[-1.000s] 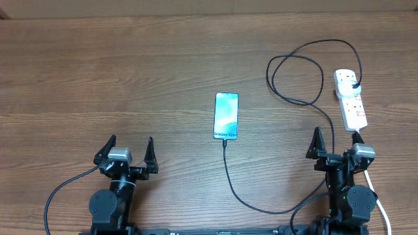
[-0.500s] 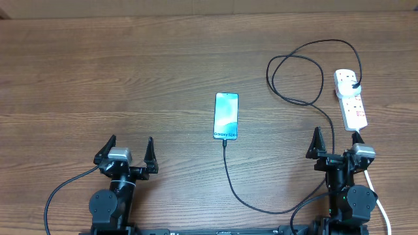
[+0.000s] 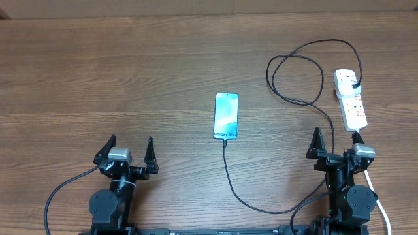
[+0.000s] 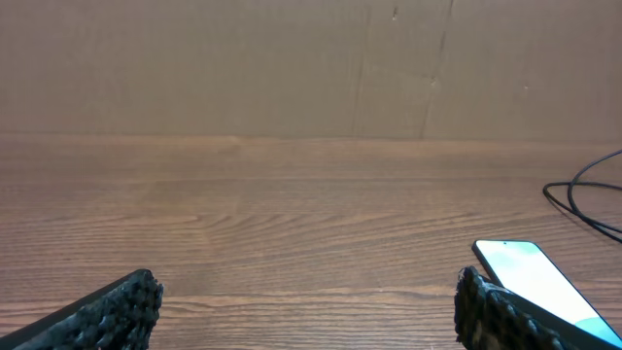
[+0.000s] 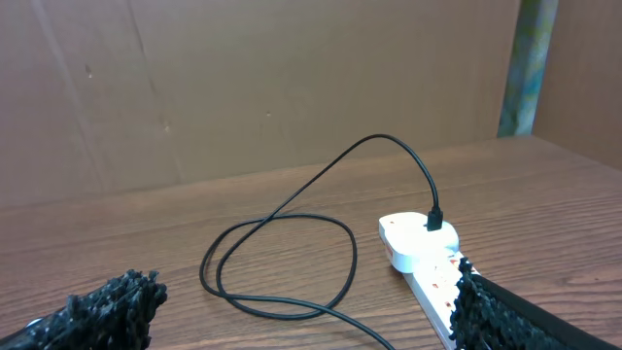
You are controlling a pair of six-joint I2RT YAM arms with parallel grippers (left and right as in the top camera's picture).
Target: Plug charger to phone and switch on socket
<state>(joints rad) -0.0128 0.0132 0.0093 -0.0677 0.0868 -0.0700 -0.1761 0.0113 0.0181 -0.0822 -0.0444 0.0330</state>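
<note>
- Wooden table (image 3: 98, 65) is seen from above; the phone (image 3: 226, 115) lies flat on it, screen up, and all places below are given from it.
- Left gripper (image 3: 130, 143) is parked well left of the phone and nearer the robot. Its fingers are spread wide and nothing is held.
- Charger (image 3: 243, 196): its tip is met at the phone's near edge and appears plugged in, though full seating cannot be confirmed. From there the cable is run toward the robot, swept right and looped far right of the phone. It is ended in a black connector (image 3: 354, 83) seated in a white charger plug on the socket (image 3: 351, 99).
- Right gripper (image 3: 336, 138) is parked well right of the phone and nearer the robot, fingers spread wide and empty.
- Socket is laid far right of the phone, roughly level with it. Red-marked switches (image 3: 356, 108) are seen, but on or off cannot be told.
- Step judged in hand: the plugging appears done, so the switching on is left.
- Next move: the same gripper would need to be advanced over the socket with its fingers brought together. One tip would then be lowered onto the switch serving the occupied outlet, without the plug being knocked or the strip pushed away.
</note>
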